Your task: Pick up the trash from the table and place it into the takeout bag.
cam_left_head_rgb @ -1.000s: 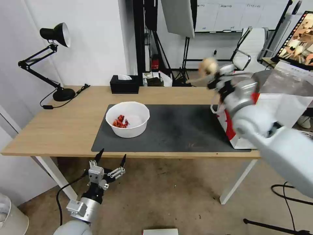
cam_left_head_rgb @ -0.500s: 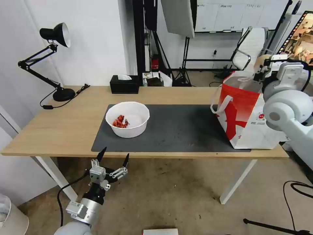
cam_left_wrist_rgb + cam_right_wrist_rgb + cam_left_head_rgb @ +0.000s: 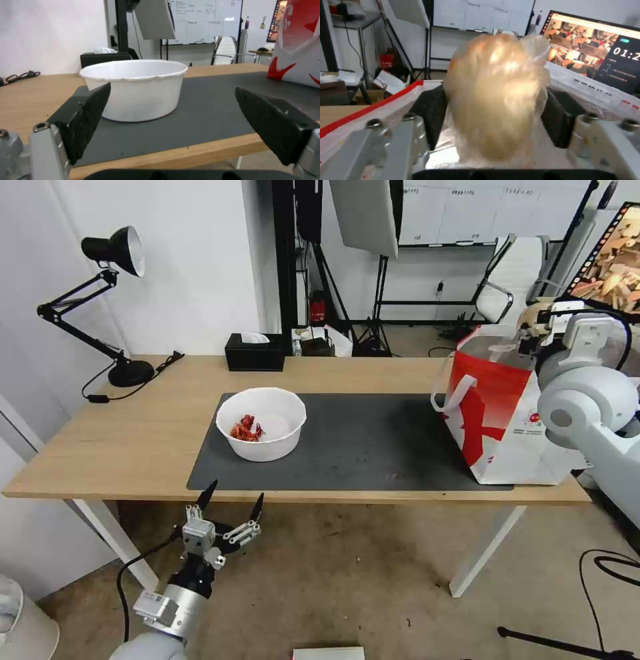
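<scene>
**Baggie released over the takeout bag**

The right end effector (image 3: 533,323) is letting go of the beige knotted baggie (image 3: 495,100), its two black pads opening at the baggie's sides, above the open mouth of the red-and-white takeout bag (image 3: 497,413). The bag stands at the right end of the surface (image 3: 133,440), partly on the dark grey mat (image 3: 360,447). The white bowl (image 3: 261,423) with red scraps sits on the mat's left part. The left end effector (image 3: 230,503) hangs just in front of the near edge of the surface, fingers spread apart and holding nothing, facing the bowl. A black tissue box (image 3: 254,353) stands at the far edge.
</scene>
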Motion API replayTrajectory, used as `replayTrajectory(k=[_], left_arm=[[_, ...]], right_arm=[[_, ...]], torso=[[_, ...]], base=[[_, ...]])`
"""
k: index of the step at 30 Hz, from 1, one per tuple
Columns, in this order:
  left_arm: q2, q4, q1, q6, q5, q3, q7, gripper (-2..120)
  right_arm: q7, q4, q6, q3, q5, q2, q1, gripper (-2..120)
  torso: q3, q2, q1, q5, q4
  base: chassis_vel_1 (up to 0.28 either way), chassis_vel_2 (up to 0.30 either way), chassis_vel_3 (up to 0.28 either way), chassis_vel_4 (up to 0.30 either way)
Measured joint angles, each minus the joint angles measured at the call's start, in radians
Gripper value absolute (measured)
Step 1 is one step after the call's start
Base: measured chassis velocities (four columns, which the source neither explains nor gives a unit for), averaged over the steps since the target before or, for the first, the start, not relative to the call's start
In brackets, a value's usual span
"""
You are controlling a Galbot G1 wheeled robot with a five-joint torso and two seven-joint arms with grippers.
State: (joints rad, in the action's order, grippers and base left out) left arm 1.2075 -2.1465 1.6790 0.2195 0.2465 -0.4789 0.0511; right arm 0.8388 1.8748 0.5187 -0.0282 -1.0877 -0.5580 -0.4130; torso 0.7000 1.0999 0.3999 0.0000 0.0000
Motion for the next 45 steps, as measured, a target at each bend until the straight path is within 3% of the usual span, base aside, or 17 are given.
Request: replayTrajectory(k=[8,22,25,28,37,39,41,42,45], left_arm=[[-0.002,-0.005,0.002,0.001,0.001,-0.003,0.000,100],[-0.006,-0.010,-0.001,0.001,0.003,-0.002,0.000,100],[-0.006,-0.012,-0.001,0.001,0.004,-0.002,0.000,100],[0.000,-0.020,0.005,0.001,0.004,-0.010,0.000,100],[0.053,-0.051,0.069,0.027,-0.014,-0.059,0.002,100],[0.053,-0.051,0.069,0.027,-0.014,-0.059,0.002,100],[0.077,-0.057,0.084,0.033,-0.024,-0.072,0.004,100],[0.077,-0.057,0.084,0.033,-0.024,-0.072,0.004,100],[0.082,-0.049,0.084,0.034,-0.028,-0.070,0.006,100]], right_arm=[[-0.002,0.014,-0.003,0.001,0.004,0.000,-0.006,97],[-0.014,0.047,-0.022,-0.046,0.006,0.017,-0.072,100],[-0.053,0.061,-0.096,-0.059,0.008,0.024,-0.097,100],[-0.213,0.117,-0.249,-0.086,0.009,0.033,-0.162,100],[-0.425,0.196,-0.425,-0.088,0.072,-0.025,-0.324,100],[-0.425,0.196,-0.425,-0.088,0.072,-0.025,-0.324,100],[-0.523,0.224,-0.518,-0.133,0.122,-0.063,-0.483,100],[-0.523,0.224,-0.518,-0.133,0.122,-0.063,-0.483,100],[-0.628,0.247,-0.652,-0.260,0.253,-0.141,-0.790,100]], torso=[[0.000,0.000,0.000,0.0000,0.0000],[0.000,0.000,0.000,0.0000,0.0000],[0.000,0.000,0.000,0.0000,0.0000],[0.000,0.000,0.000,-0.0001,-0.0003],[0.000,0.000,0.000,0.0001,0.0001],[0.000,0.000,0.000,0.0001,0.0001],[0.000,0.000,0.000,0.0001,0.0004],[0.000,0.000,0.000,0.0001,0.0004],[0.000,0.000,0.000,0.0004,-0.0003]], base=[[0.000,0.000,0.000,0.000],[0.000,0.000,0.000,0.000],[0.000,0.000,0.000,0.000],[0.000,0.000,0.000,0.000],[0.000,0.000,0.000,0.000],[0.000,0.000,0.000,0.000],[0.000,0.000,0.000,0.000],[0.000,0.000,0.000,0.000],[0.000,0.000,0.000,0.000]])
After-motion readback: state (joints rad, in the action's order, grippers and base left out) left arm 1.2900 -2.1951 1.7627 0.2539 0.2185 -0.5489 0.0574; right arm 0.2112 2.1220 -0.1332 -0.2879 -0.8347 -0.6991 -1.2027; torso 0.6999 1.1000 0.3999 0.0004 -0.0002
